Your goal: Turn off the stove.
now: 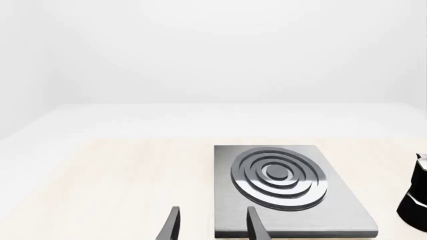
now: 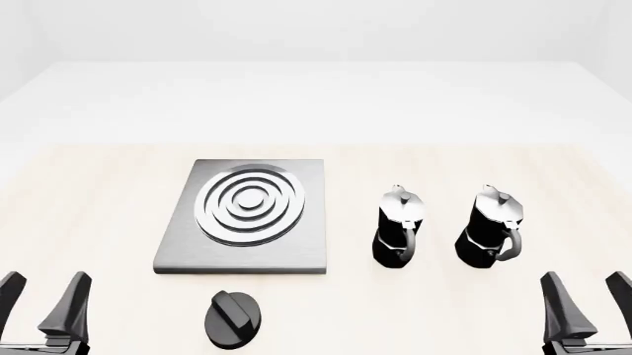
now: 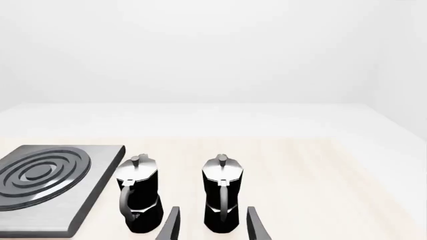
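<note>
The stove [image 2: 183, 248] is a flat square grey metal plate with raised silver rings, lying left of the table's middle; it also shows as the stove [image 1: 230, 210] and the stove [image 3: 87, 170]. Its round black ridged knob [image 2: 234, 319] sits on the table just in front of the plate, apart from it. At the near left corner my left gripper [image 2: 41, 288] stands open, well left of the knob, with nothing between its fingers. Far over at the near right corner, my right gripper [image 2: 585, 290] is open and empty too. The left gripper [image 1: 212, 220] and right gripper [image 3: 212, 220] show spread fingertips.
Two black-and-silver moka pots stand upright to the right of the plate: one [image 2: 399, 225] nearer it, the other [image 2: 490, 225] further right. In the right wrist view they are the pot [image 3: 139, 200] and the pot [image 3: 222, 195]. A pale wooden table [image 2: 89, 200] bears everything.
</note>
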You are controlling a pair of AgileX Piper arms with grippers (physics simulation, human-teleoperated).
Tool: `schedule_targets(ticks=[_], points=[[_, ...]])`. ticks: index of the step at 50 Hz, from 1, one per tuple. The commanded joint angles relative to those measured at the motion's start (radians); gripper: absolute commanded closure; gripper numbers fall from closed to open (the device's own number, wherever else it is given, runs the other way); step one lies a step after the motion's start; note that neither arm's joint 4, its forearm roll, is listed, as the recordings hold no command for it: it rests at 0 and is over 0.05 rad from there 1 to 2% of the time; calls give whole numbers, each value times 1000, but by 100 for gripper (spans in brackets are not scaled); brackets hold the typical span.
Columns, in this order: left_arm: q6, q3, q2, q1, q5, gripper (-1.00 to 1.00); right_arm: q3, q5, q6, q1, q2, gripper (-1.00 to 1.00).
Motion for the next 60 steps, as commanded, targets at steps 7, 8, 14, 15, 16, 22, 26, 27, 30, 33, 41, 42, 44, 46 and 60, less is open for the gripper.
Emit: schedule_targets(ticks=[7, 8, 14, 15, 16, 22, 26, 27, 30, 33, 41, 42, 44, 46, 60], points=[[5, -3, 8, 2, -5, -100, -1, -1, -10, 9, 5, -100], [6, -3, 7, 1, -4, -100, -1, 0, -8, 11, 5, -100], [8, -3, 13, 9, -10, -100, -2, -1, -4, 13, 4, -100], [9, -7, 18, 10, -11, -100, -1, -2, -7, 14, 5, -100], [16, -11, 13, 11, -6, -100, -1, -2, -7, 14, 5, -100], [2, -15, 145, 0, -58, -100, -1, 1, -4, 22, 2, -100], [-13, -18, 261, -6, -120, -100, -1, 3, -3, 26, 1, -100], [-6, -23, 279, -9, -130, -100, -1, 4, -4, 26, 1, -100], [3, -47, 412, -38, -195, -100, -1, 5, -5, 29, 0, -100], [-56, -100, 513, -51, -193, -100, -2, 5, -2, 30, 0, -100], [-58, -198, 549, -81, -85, -100, -1, 5, -3, 29, 0, -100], [-64, -203, 593, -90, -90, -100, -1, 5, -3, 29, 0, -100], [-72, -221, 643, -105, -80, -100, -1, 6, -5, 34, 0, -100], [-81, -231, 667, -140, -70, -100, -1, 9, -2, 38, 0, -100], [-249, -306, 785, -183, 0, -100, 0, 13, -13, 53, 3, -100]])
